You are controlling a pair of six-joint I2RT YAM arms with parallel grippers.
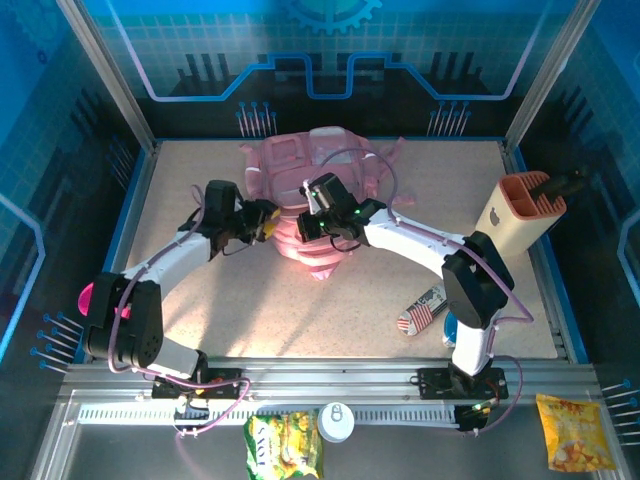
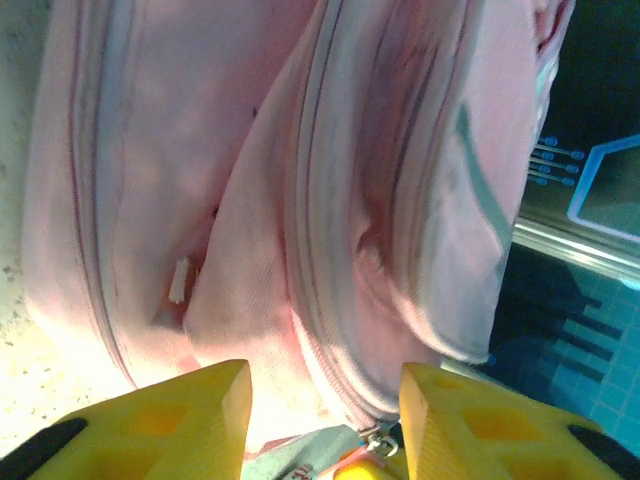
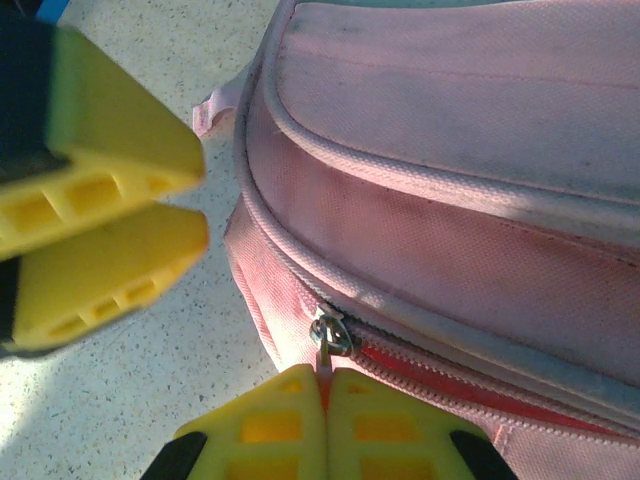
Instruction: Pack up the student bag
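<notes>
On the speckled table (image 1: 250, 310), at the bag (image 1: 320, 160) lying far-centre, with right gripper (image 3: 325, 375) clamped on zip pull (image 3: 328, 335) and left gripper (image 2: 325, 385) parted astride the bag's edge, pinch fabric taut first, then draw zip steadily along track.

Right wrist view: the tab of the zip pull (image 3: 328, 335) disappears between the closed fingers of the right pincer (image 3: 325, 385); the left pincer (image 3: 190, 200) is blurred and cut by the left edge. Top view: the right pincer covers the middle of the student bag (image 1: 290, 160), the left one is at its left edge; the green snack packet (image 1: 283, 445), cut by the lower edge, bears lettering too small to read.
</notes>
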